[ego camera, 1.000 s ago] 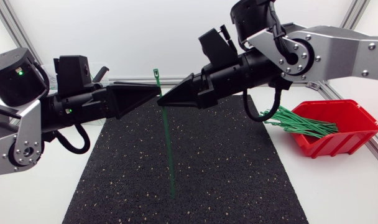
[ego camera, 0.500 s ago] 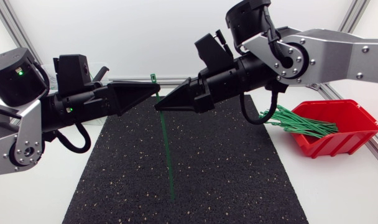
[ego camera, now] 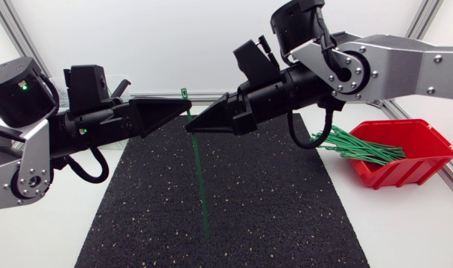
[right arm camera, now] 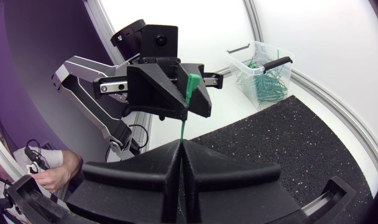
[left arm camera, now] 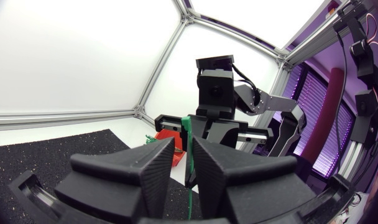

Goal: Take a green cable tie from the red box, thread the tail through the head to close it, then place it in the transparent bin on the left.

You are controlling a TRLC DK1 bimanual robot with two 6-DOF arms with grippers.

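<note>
A green cable tie (ego camera: 199, 171) hangs upright over the black mat, head (ego camera: 183, 94) uppermost and tail tip near the mat. My right gripper (ego camera: 189, 128) is shut on its strap a little below the head. My left gripper (ego camera: 188, 110) faces it from the other side, just above. In the left wrist view the left fingers (left arm camera: 145, 168) stand a narrow gap apart with the tie (left arm camera: 186, 127) between them, so this gripper is open. The red box (ego camera: 405, 152) at the right holds several green ties (ego camera: 357, 145). The transparent bin (right arm camera: 263, 78) with ties stands behind my left arm.
The black speckled mat (ego camera: 271, 201) covers the middle of the table under both grippers. The red box sits off its right edge on the white tabletop.
My right gripper has shifted left and slightly down with the tie. The left fingers have drawn closer together around the strap near its head.
</note>
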